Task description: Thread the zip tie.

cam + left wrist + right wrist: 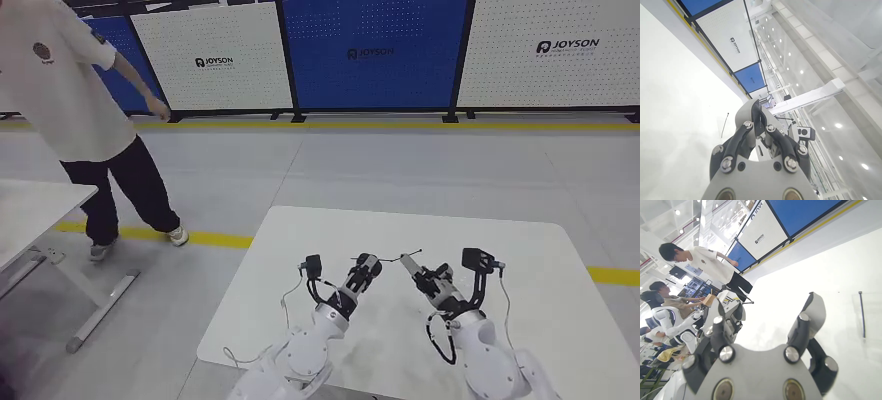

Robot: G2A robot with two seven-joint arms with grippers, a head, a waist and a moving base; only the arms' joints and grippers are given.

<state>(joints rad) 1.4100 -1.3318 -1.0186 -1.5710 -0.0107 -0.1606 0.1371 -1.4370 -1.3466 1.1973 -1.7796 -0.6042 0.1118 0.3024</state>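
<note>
1 zip tie [862,313] flat on open white table [829,275]; left gripper [757,111] clenched, right gripper [764,300] released.

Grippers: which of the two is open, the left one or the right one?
The right gripper: its fingers stand wide apart with nothing gripped between them. The left gripper has its fingers closed tip to tip.

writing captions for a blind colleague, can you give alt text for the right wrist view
The right gripper hangs open above a white table, its two fingers spread wide with nothing gripped between them. A black zip tie lies straight on the table off to one side of the gripper, untouched and not yet threaded.
</note>
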